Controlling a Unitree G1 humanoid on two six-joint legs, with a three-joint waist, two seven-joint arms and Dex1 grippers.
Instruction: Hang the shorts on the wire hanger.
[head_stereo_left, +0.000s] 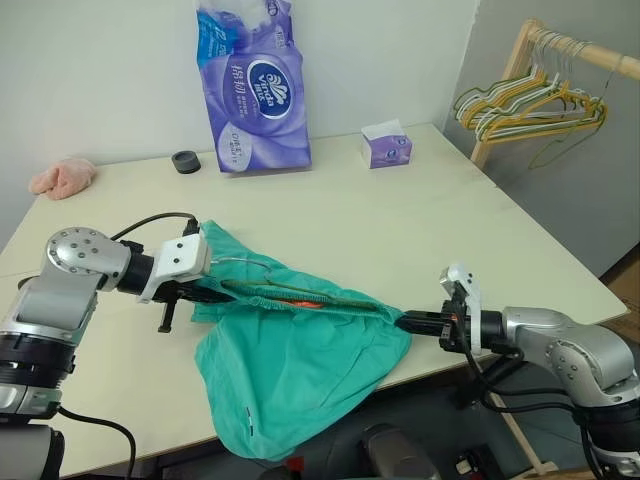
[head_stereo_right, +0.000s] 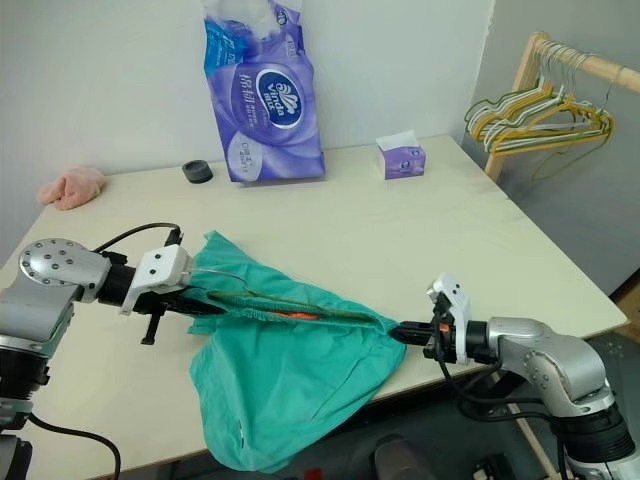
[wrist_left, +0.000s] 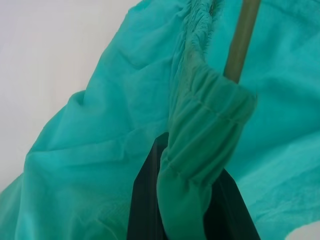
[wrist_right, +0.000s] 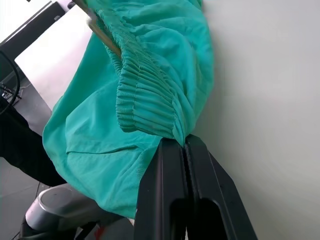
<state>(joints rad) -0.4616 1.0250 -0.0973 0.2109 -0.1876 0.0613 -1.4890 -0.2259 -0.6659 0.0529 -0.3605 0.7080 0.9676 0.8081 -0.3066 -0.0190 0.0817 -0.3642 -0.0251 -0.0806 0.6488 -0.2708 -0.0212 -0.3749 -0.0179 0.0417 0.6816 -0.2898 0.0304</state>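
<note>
Near the front edge of the desk (head_stereo_left: 420, 210), I hold the shorts (head_stereo_left: 290, 370) stretched by their gathered waistband, left gripper (head_stereo_left: 205, 292) and right gripper (head_stereo_left: 410, 322) both pinched tight on its two ends. Inside the band lies the wire hanger (head_stereo_left: 300, 292), so next I probably ease the teal cloth evenly along it.

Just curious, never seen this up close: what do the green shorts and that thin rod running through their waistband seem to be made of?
The shorts look like thin, matte woven cloth, perhaps cotton: they crease softly and the elastic waistband puckers into fine gathers. The wire hanger looks like stiff metal wire with a dull olive coating, probably paint or plastic: it stays straight and smooth inside the waistband.
</note>
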